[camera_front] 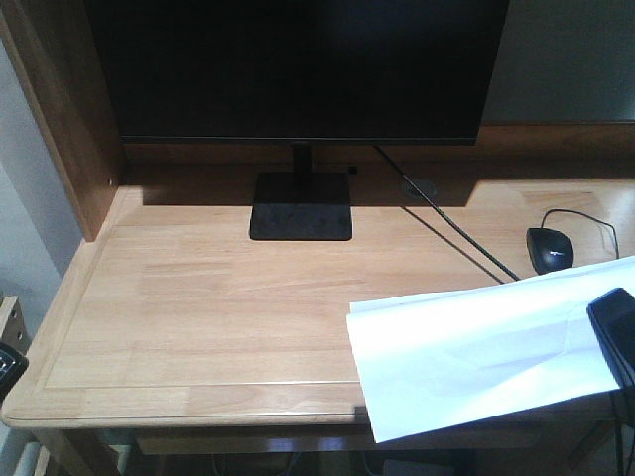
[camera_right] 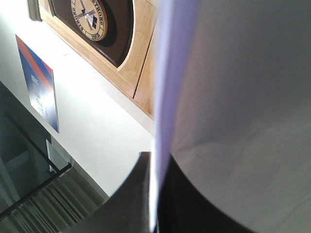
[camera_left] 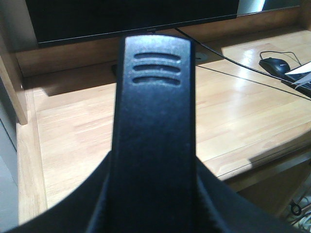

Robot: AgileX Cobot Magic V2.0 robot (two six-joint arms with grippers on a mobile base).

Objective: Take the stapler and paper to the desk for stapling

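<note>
Paper, clamped in my right gripper at frame right, stretches leftward, overhanging the desk's front edge.

- My front camera looks down on the desk from above.
- My left wrist camera, lower, close behind the stapler, shares that desk and mouse.
- My right wrist camera sits against the paper.

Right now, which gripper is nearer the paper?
Right. The right gripper is on the paper's right end, clamping it; the left gripper is far off, beyond the desk's front-left corner.
</note>
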